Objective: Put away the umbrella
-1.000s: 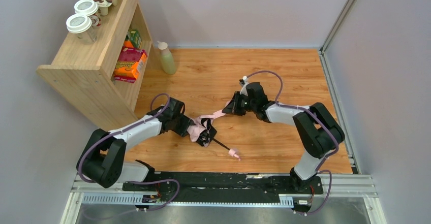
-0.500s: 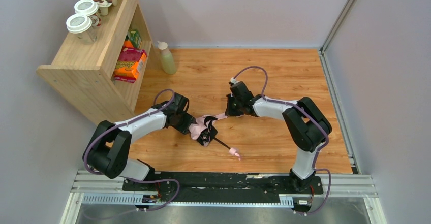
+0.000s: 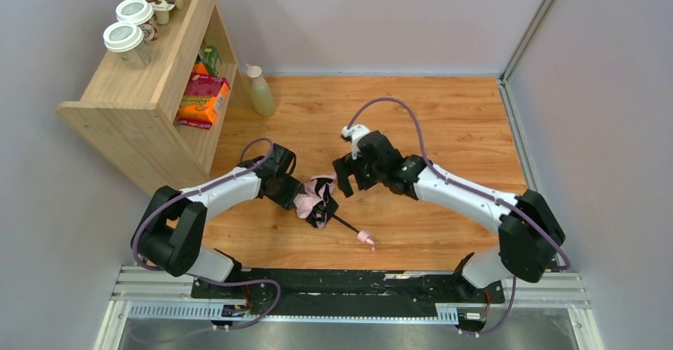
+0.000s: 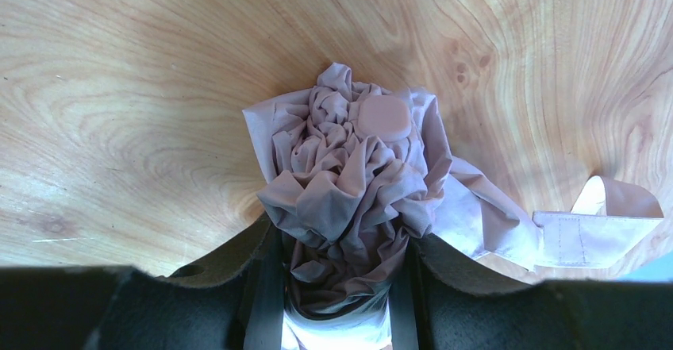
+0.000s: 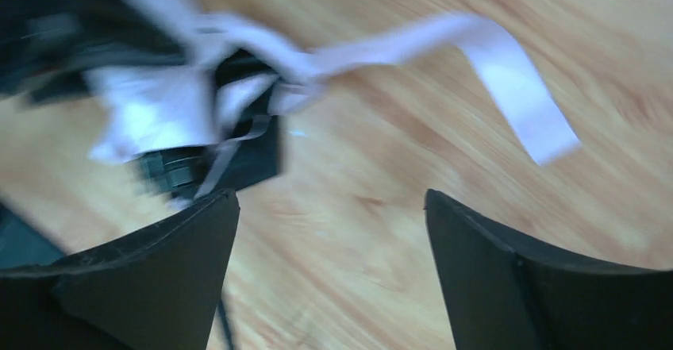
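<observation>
Lying on the table, the umbrella points its pink handle at the near edge; the left gripper pinches the bunched canopy, and beyond it the right gripper hangs spread wide, empty, beside the loose strap. Bundling step, I reckon: next, catch the bunched canopy with the right gripper

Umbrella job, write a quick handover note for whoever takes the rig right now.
Grip: the left pincer is shut on the bunched canopy of the umbrella; the right pincer is open and empty, facing the loose strap.
Position: it lies mid-way across the table, black shaft extended, handle toward the near edge.
Done: canopy gathered.
Left: wrap and fasten the strap, probably push the shaft in, then stow it.
</observation>
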Motion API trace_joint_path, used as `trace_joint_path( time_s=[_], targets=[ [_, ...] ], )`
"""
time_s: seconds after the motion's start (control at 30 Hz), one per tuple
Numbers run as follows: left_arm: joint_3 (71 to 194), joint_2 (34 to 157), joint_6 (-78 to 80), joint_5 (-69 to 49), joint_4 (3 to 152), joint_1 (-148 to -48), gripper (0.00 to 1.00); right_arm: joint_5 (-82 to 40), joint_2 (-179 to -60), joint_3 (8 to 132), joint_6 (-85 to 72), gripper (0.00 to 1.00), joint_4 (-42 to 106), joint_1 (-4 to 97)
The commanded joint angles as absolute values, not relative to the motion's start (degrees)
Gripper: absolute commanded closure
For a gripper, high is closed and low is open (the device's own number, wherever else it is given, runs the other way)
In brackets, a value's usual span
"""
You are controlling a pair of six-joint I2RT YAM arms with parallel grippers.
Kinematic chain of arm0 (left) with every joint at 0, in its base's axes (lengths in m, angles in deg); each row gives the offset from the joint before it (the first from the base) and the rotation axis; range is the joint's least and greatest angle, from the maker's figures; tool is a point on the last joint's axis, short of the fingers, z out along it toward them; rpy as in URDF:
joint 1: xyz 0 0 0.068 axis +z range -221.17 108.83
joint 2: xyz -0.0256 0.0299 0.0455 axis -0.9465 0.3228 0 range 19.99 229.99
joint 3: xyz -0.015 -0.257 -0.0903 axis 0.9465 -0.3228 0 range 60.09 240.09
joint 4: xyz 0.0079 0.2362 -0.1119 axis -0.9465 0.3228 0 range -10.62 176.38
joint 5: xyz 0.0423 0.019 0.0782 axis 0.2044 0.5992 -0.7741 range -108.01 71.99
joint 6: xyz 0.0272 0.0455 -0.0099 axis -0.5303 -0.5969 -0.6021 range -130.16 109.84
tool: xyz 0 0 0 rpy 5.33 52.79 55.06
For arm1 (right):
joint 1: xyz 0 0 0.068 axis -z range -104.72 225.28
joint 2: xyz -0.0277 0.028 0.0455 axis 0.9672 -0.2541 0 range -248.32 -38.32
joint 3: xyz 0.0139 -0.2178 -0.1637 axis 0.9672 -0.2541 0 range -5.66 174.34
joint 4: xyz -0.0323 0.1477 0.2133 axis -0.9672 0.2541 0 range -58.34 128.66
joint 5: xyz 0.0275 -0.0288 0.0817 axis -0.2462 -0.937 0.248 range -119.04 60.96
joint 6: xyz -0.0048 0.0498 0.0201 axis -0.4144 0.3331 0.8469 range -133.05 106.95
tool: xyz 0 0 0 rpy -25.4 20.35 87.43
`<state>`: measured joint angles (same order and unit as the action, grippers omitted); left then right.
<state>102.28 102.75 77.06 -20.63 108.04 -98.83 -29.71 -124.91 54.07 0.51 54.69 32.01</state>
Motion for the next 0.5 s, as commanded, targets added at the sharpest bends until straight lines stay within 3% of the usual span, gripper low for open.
trace_joint_path(
  time_s=[0.0, 0.1, 0.47],
  targets=[
    [101.2, 106.1, 75.1, -26.0, 119.8, -98.4, 1.00, -26.8, -120.4, 51.0, -15.3, 0.05, 41.6, 21.1],
    [102.1, 107.7, 74.4, -25.4, 119.8, -98.3, 1.00, -23.4, -124.5, 51.3, -18.8, 0.03, 32.8, 17.4],
    [105.4, 111.2, 70.0, -22.6, 121.3, -98.2, 1.00, -31.8, -138.7, 49.9, -27.6, 0.05, 18.7, 11.0]
  ],
)
